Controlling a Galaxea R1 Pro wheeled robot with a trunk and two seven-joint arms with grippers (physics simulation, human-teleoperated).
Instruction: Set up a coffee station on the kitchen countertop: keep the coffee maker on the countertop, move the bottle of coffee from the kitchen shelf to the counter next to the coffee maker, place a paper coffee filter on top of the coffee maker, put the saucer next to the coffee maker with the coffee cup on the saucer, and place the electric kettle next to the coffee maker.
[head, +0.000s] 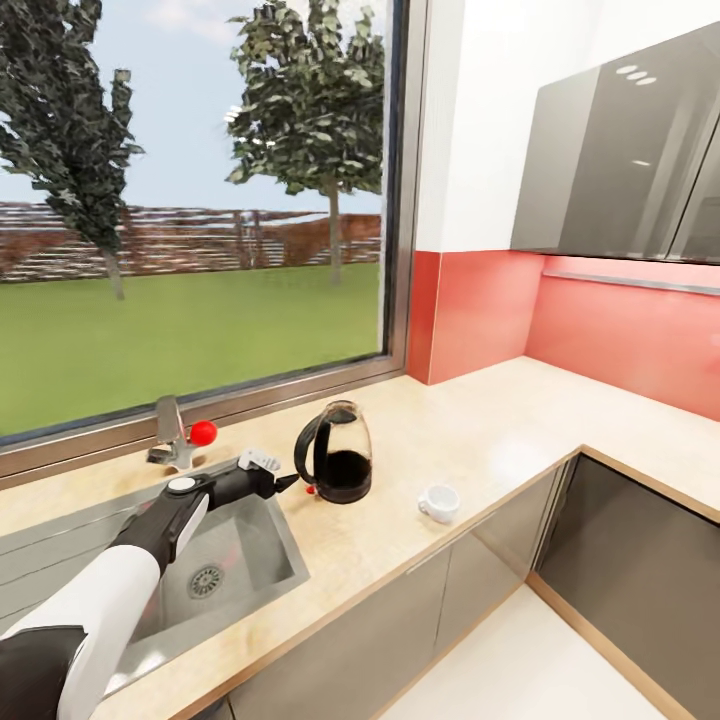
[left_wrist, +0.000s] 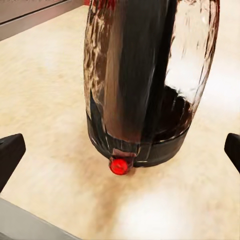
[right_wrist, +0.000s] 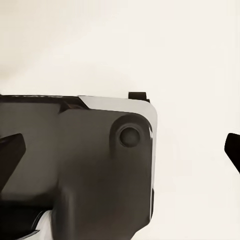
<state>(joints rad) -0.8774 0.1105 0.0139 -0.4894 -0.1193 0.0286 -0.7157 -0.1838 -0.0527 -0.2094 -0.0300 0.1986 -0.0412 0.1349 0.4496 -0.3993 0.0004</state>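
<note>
A wide window (head: 190, 200) is seen behind a beige counter (head: 470, 440), which turns a corner under grey wall cabinets (head: 620, 150). A steel sink (head: 230, 560) is set into the counter below the window, with a red-knobbed tap (head: 180, 440) at its back edge. The kettle (head: 338, 453) is stood upright on the counter just beside the sink, its handle turned toward the left gripper (head: 290, 482), whose fingers are held apart close to the handle without touching it. A white cup (head: 438, 502) is placed near the kettle. The right gripper (right_wrist: 120, 150) is spread open over a pale floor and the robot's dark base (right_wrist: 75, 165).
</note>
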